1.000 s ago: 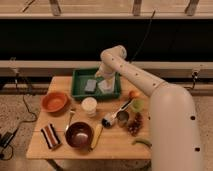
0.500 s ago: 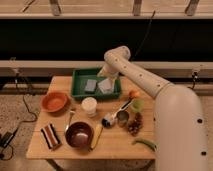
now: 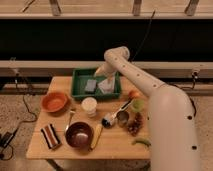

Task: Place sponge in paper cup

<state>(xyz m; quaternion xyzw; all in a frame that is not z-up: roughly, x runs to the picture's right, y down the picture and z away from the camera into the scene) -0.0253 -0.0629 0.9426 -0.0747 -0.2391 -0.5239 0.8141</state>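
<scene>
The sponge [image 3: 91, 85], a small grey-blue block, lies in the left half of the green tray [image 3: 80, 93], beside a paler grey folded cloth [image 3: 107, 86]. The paper cup [image 3: 89, 106], short and cream-white, stands upright on the wooden table just in front of the tray. My gripper [image 3: 101, 73] hangs at the end of the white arm, above the tray's back middle, over the gap between sponge and cloth. It sits above and to the right of the sponge, apart from it.
An orange bowl [image 3: 54, 101] is left of the cup. A dark bowl [image 3: 79, 135], a brown-and-white striped block [image 3: 50, 136] and a banana [image 3: 96, 136] lie in front. A metal cup [image 3: 122, 118], spoon [image 3: 116, 112], green cup [image 3: 137, 105] and grapes [image 3: 135, 126] are at right.
The gripper has shifted slightly over the tray, staying at about the same height. The sponge and cloth stay in the tray.
</scene>
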